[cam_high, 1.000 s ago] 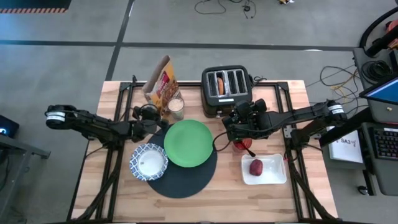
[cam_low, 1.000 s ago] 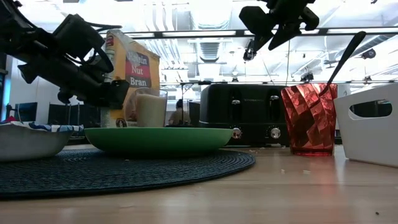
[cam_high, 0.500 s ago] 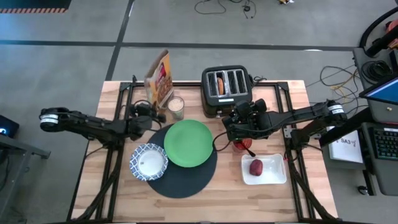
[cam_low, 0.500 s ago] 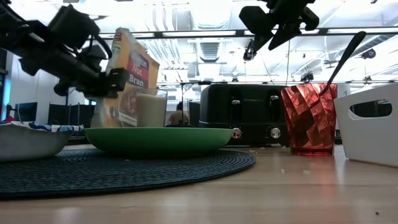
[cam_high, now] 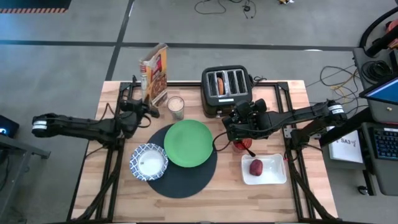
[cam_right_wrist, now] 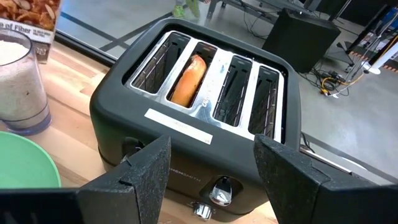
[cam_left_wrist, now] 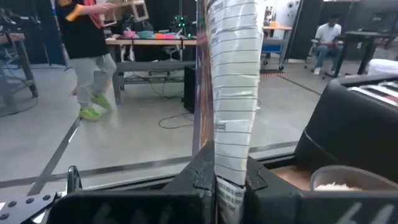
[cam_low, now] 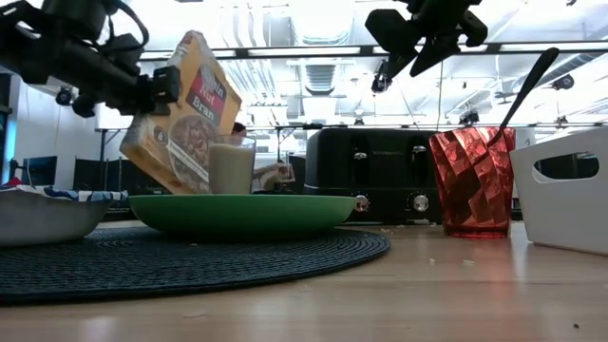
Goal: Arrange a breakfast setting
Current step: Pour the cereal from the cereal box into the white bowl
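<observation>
My left gripper (cam_high: 145, 106) is shut on a cereal box (cam_high: 155, 71) above the table's far left; the box also shows in the low view (cam_low: 180, 114). My right gripper (cam_high: 232, 129) is open and empty above the small red cup (cam_high: 240, 145), facing the toaster. A black spoon (cam_low: 527, 81) stands in the cup. The green plate (cam_high: 188, 143) and the blue-and-white bowl (cam_high: 148, 160) rest on the round dark placemat (cam_high: 186, 180). A bagel (cam_right_wrist: 189, 78) stands in a toaster slot. A dark red fruit (cam_high: 256, 167) lies in a white tray. My left gripper pinches the cereal box between its two fingers, one on each broad face, at a narrow side edge (cam_left_wrist: 227, 165). The fingers come roughly level from the table's left side. The box is lifted clear of the table and tilted, its top leaning toward the right in the low view.
A black toaster (cam_high: 226, 92) stands at the table's far middle. A glass of white milk (cam_high: 176, 107) stands just beyond the plate, close to the box. The white tray (cam_high: 273, 177) sits at the near right. People show in the room beyond the table (cam_left_wrist: 87, 50).
My left gripper has gone up and toward the table's far left corner with the cereal box. The box has risen clear behind the plate and tipped from nearly upright to a strong tilt.
</observation>
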Controlling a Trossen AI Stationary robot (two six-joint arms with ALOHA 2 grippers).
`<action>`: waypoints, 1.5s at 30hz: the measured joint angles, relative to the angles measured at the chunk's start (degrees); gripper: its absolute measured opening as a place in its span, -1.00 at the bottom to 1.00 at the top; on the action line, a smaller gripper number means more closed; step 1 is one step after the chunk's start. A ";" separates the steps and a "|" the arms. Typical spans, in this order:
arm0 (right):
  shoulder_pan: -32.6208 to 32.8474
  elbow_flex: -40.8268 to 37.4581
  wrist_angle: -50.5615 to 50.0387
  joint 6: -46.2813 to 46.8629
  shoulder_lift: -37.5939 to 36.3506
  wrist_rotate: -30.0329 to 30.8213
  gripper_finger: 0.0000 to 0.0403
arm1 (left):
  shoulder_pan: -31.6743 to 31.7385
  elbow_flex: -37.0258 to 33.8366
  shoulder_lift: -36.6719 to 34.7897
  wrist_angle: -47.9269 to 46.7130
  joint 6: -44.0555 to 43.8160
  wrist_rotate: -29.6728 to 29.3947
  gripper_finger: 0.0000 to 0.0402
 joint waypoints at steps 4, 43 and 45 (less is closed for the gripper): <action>0.00 0.00 0.00 0.00 0.00 0.00 0.09 | -0.78 0.00 -3.59 1.03 2.82 0.02 -1.00; 0.00 0.04 9.38 -18.20 0.00 1.61 0.09 | -2.23 0.02 -18.17 20.61 15.71 57.63 -1.00; 0.00 0.04 9.40 -19.16 0.00 1.51 0.09 | -2.24 0.02 -18.01 20.78 14.56 59.01 -1.00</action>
